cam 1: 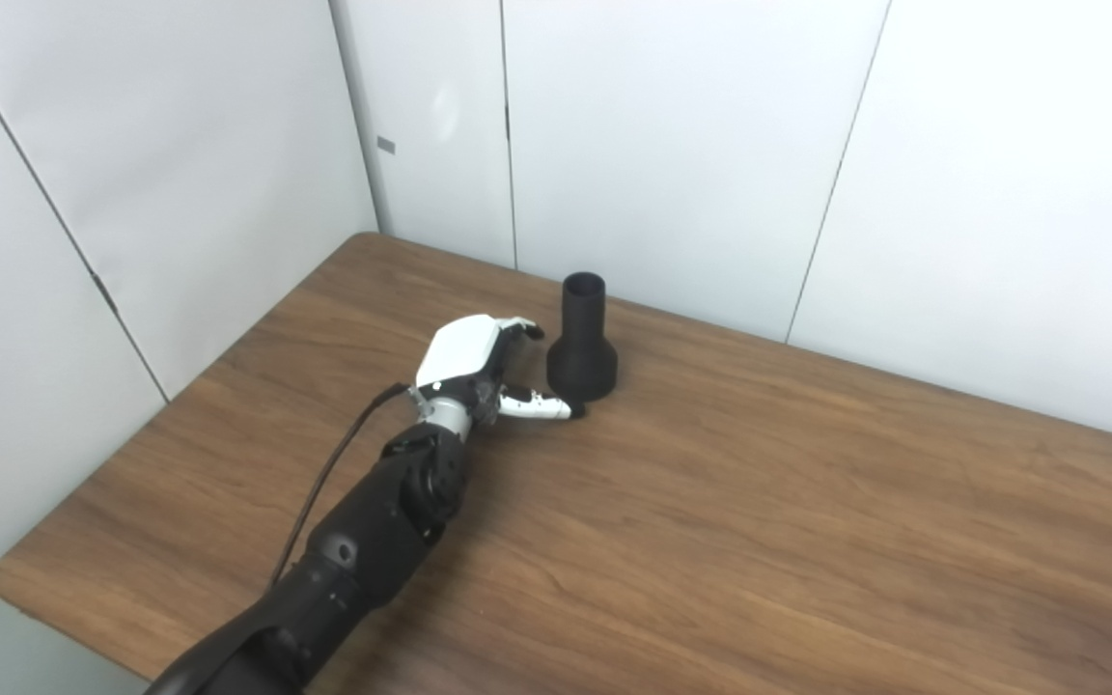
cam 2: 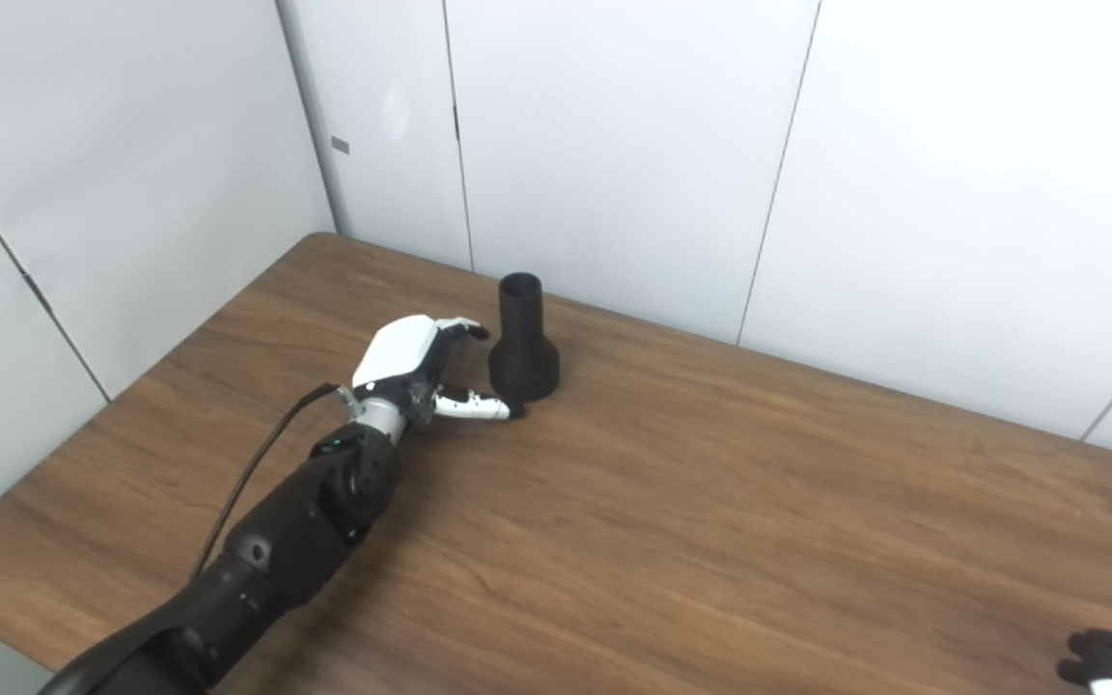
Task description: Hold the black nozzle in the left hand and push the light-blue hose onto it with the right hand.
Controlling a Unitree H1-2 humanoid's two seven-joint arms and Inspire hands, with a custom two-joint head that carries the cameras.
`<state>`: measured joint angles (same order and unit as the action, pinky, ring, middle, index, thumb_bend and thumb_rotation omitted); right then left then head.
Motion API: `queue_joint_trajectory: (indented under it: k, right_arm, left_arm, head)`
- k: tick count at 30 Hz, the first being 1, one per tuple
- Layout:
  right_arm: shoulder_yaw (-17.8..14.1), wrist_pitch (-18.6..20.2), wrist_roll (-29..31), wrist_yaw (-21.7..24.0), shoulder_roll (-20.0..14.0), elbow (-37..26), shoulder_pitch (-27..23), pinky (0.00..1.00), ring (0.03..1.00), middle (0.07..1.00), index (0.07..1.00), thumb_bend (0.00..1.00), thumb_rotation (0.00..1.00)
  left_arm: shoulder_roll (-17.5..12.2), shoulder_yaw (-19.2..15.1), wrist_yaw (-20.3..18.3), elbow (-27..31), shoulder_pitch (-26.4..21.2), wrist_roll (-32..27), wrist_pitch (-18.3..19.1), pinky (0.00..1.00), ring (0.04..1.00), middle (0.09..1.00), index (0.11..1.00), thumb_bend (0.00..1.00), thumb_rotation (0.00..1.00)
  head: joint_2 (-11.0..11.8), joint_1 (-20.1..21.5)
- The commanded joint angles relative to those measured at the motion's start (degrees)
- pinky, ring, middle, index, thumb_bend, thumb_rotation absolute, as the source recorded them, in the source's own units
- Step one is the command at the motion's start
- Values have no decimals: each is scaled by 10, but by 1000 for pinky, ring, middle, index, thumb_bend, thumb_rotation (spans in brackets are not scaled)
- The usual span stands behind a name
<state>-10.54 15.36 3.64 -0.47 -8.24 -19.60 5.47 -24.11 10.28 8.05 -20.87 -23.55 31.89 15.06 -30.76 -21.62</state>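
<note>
One hand working: left hand (cam 1: pixel 479 372) spread, bracketing the upright black nozzle (cam 1: pixel 582 340) near the table's (cam 1: pixel 807 541) far edge, nothing gripped yet. Right hand (cam 2: pixel 1111 661) barely visible at the near right corner, state unclear; no hose visible.

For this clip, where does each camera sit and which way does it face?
Left eye view: on the head, looking down across the table toward the wall; shows the left hand beside the upright nozzle, and right fingertips at the bottom-right corner.
Right eye view: beside it, set slightly rightward, same direction; more of the right hand shows.
Shared: table, nozzle, left hand open, thumb near the nozzle's base. No hose in view.
</note>
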Motion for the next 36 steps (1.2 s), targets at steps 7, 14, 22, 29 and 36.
queue_joint_trajectory:
  k: [7,14,22,29,36]
  right_arm:
    - [3,-5,-19,-7,-2,-22,-9,448,580,613,566,491,477]
    - [5,-7,-20,-6,-3,-22,-11,452,586,619,572,446,449]
    - [5,8,-20,-7,-1,-22,-13,457,589,621,575,440,445]
    - [6,8,-16,-7,4,-22,-15,457,596,632,583,418,427]
    - [4,-16,0,4,3,-18,-12,461,612,649,600,337,298]
  left_arm:
    - [24,5,-73,9,-3,-45,11,720,854,926,931,1000,337]
    - [28,11,-78,13,-3,-43,17,657,812,926,932,1000,330]
    - [30,13,-107,17,-6,-50,33,666,819,943,945,1000,324]
    - [30,34,-103,-11,-19,-31,31,639,788,870,869,1000,318]
    - [29,47,-101,-31,-23,-20,27,614,774,812,837,1000,392]
  head:
    - [1,4]
    - [1,5]
    - [2,7]
    - [3,13]
    - [3,14]
